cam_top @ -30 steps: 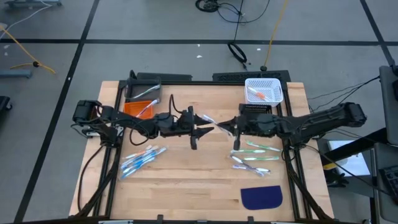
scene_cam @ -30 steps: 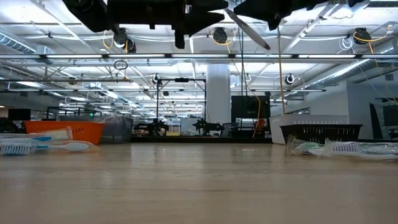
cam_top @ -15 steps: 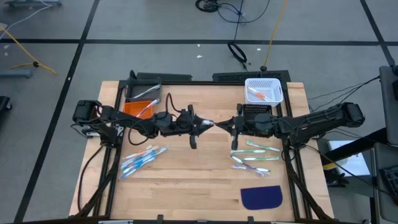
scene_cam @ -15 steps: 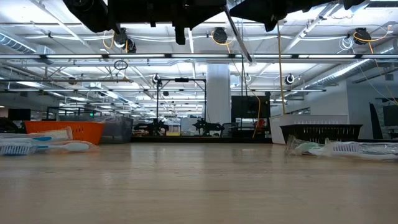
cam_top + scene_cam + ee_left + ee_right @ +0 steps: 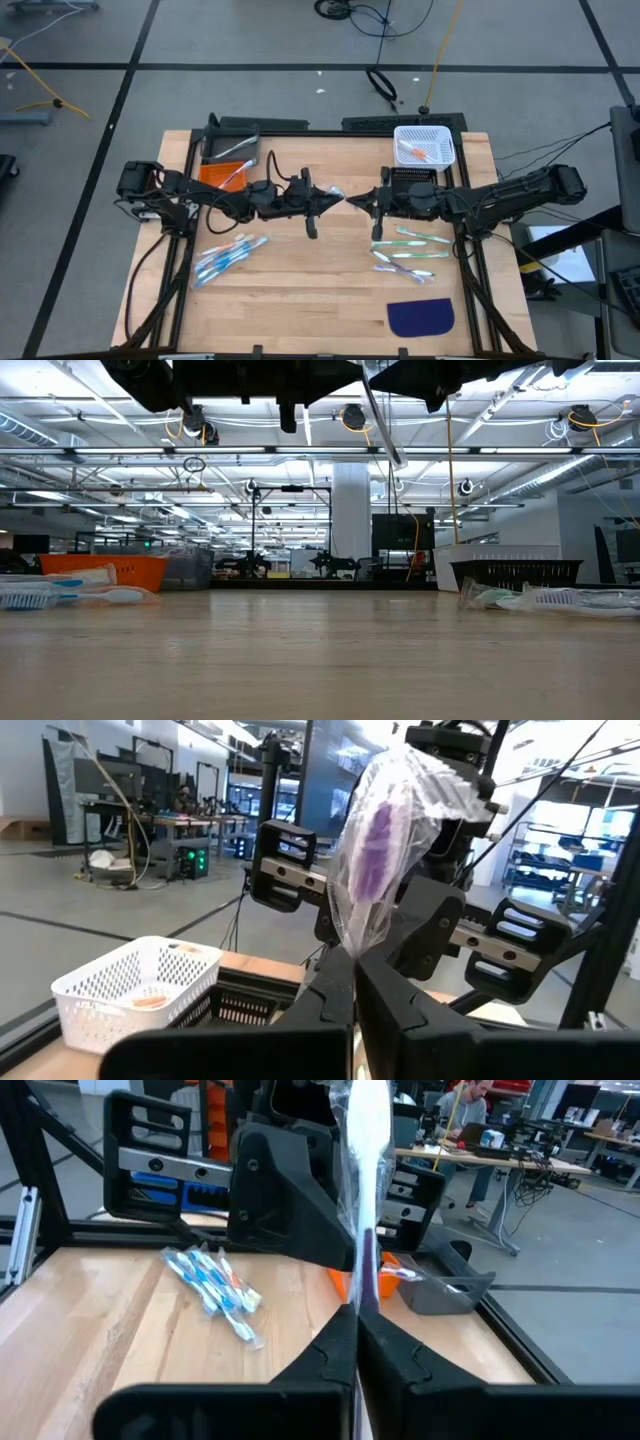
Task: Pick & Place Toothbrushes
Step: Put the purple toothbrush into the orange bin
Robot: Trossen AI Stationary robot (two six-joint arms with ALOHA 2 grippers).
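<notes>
Mid-handover above the tabletop (image 5: 300,270) centre: my left tool (image 5: 335,199) and right tool (image 5: 352,201) both pinch one wrapped toothbrush (image 5: 375,850). Next, I judge, my right tool must release before my left carries it toward ten o'clock.

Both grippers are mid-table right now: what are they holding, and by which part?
One wrapped toothbrush, held above the table between them. The left gripper and the right gripper are both shut on the middle of it. Which end is the bristle end cannot be told.
</notes>
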